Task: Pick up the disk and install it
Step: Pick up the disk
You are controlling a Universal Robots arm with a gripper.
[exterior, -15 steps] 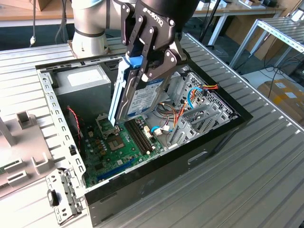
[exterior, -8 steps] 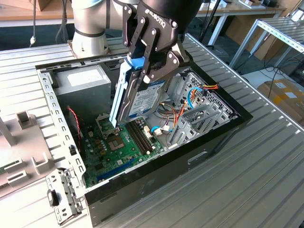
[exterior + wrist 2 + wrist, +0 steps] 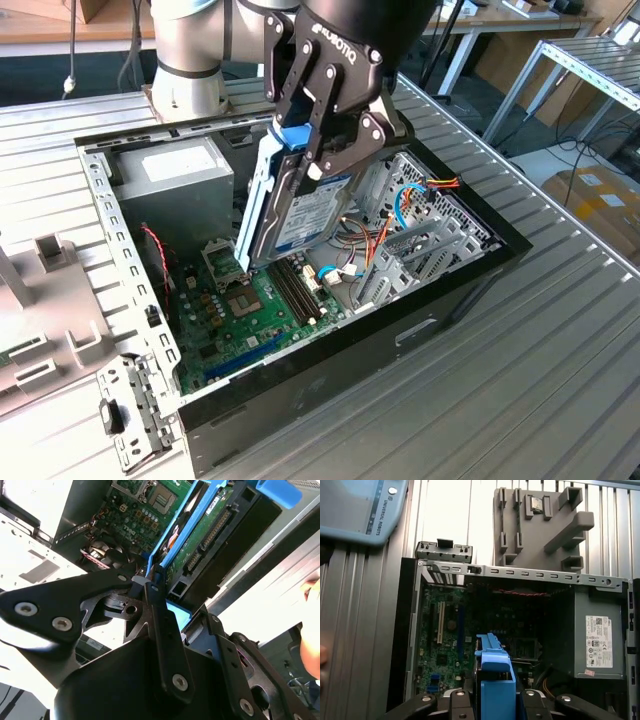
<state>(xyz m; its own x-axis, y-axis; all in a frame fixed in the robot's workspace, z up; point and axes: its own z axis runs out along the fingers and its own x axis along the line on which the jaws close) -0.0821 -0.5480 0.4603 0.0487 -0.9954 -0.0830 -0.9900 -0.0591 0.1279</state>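
My gripper [image 3: 306,152] is shut on the disk [image 3: 310,215], a silver hard drive with a white-and-blue label and blue side rails. The drive hangs steeply tilted above the open computer case [image 3: 470,272]. Its lower end is well above the green motherboard [image 3: 232,312], beside the metal drive cage [image 3: 420,245]. The second wrist view looks past the black fingers [image 3: 157,605] at the disk's [image 3: 212,527] green circuit side and blue rail. In the first wrist view the blue carrier tab [image 3: 495,680] sticks up between the finger links.
A grey power supply [image 3: 178,172] with a white sticker fills the case's far corner. Coloured cables [image 3: 415,195] run near the cage. A grey parts fixture [image 3: 545,525] and a loose metal bracket [image 3: 130,412] lie on the slatted table outside the case. A teach pendant [image 3: 360,505] lies nearby.
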